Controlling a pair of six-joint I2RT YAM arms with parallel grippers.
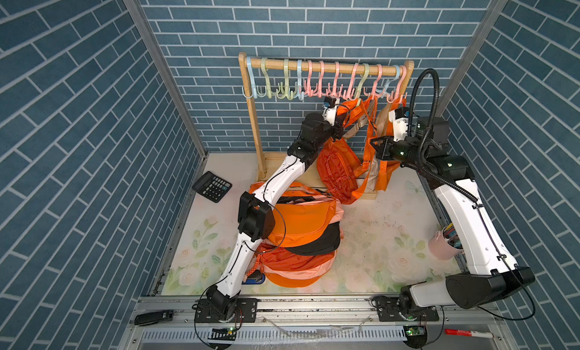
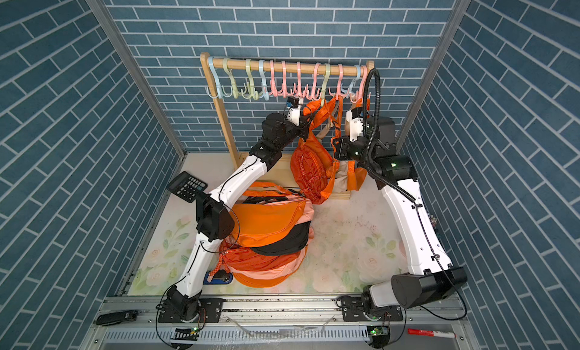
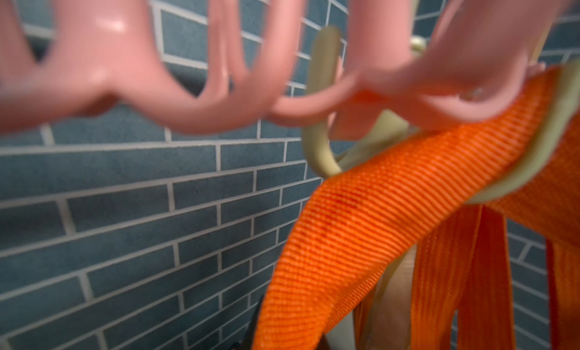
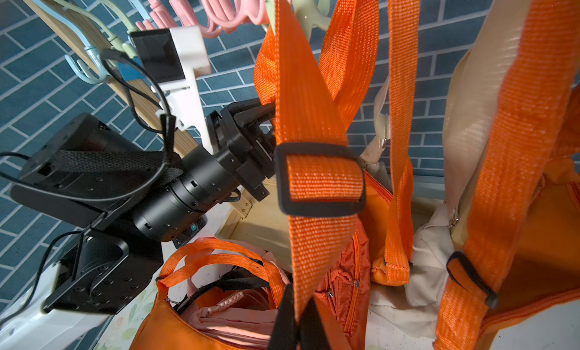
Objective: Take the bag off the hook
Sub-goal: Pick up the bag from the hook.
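Front: heap of orange bags (image 1: 301, 226) on the floral table (image 1: 376, 238). Pink cup (image 1: 441, 245) at the table's right edge, calculator (image 1: 212, 186) at its left.
Middle: right fingers (image 4: 281, 323) clamped on an orange strap (image 4: 310, 119) below its black buckle. Left fingers (image 4: 251, 111) pinch the same strap higher up.
Rear: orange bag (image 1: 337, 172) hanging by that strap from a pale green hook (image 1: 361, 85) on the wooden rack (image 1: 254, 122).

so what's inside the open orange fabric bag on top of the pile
Pale pink folded fabric with a pink braided cord, and a black strap across the mouth. Anything deeper is covered.
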